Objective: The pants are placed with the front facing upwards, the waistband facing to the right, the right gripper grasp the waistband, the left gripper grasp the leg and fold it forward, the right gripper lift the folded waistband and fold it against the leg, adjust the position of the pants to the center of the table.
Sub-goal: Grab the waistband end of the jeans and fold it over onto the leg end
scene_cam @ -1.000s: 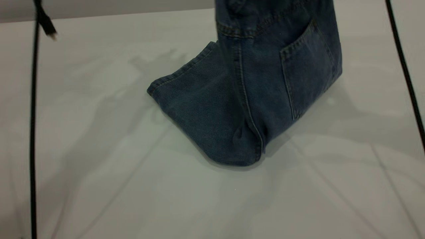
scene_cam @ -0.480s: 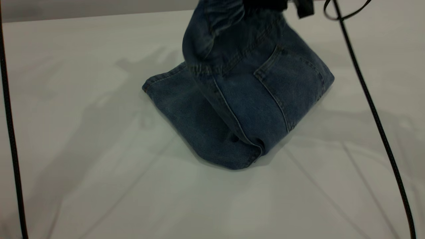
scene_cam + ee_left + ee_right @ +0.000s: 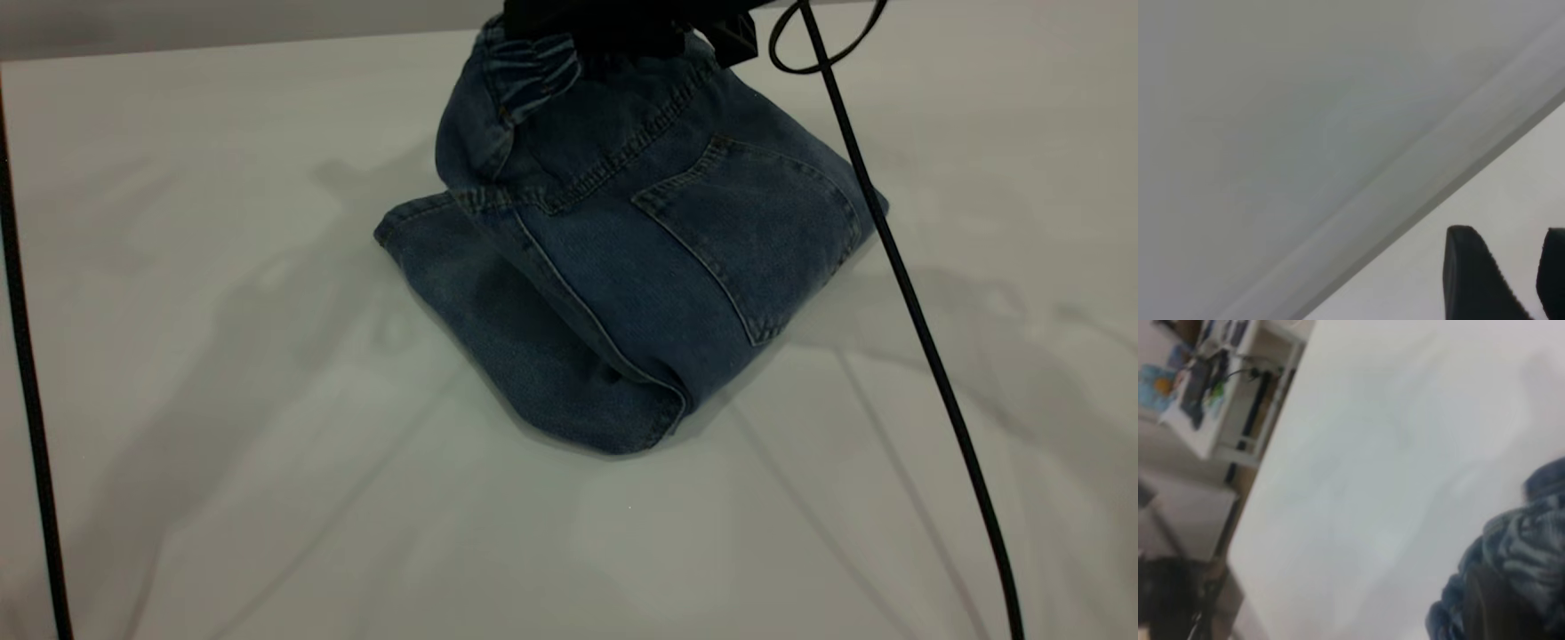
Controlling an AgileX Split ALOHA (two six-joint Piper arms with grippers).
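The blue denim pants (image 3: 622, 293) lie folded near the middle of the white table (image 3: 222, 444), back pocket up and leg hems toward the left. My right gripper (image 3: 622, 22) is at the view's top edge, shut on the ruched waistband (image 3: 533, 71) and holding it just above the leg layer. In the right wrist view the gathered waistband (image 3: 1531, 550) bunches round a dark finger (image 3: 1491, 610). My left gripper (image 3: 1521, 280) does not show in the exterior view. Its own view has it open over bare table (image 3: 1305, 133), nothing between its fingers (image 3: 1471, 280).
A black cable (image 3: 907, 293) from the right arm hangs across the pants' right side. Another black cable (image 3: 27, 373) runs down the far left. In the right wrist view the table edge (image 3: 1265, 493) and shelving (image 3: 1218, 393) beyond it are visible.
The right gripper has brought the waistband down and leftward, so the upper part of the pants now slopes low over the legs. The right cable swung left with it.
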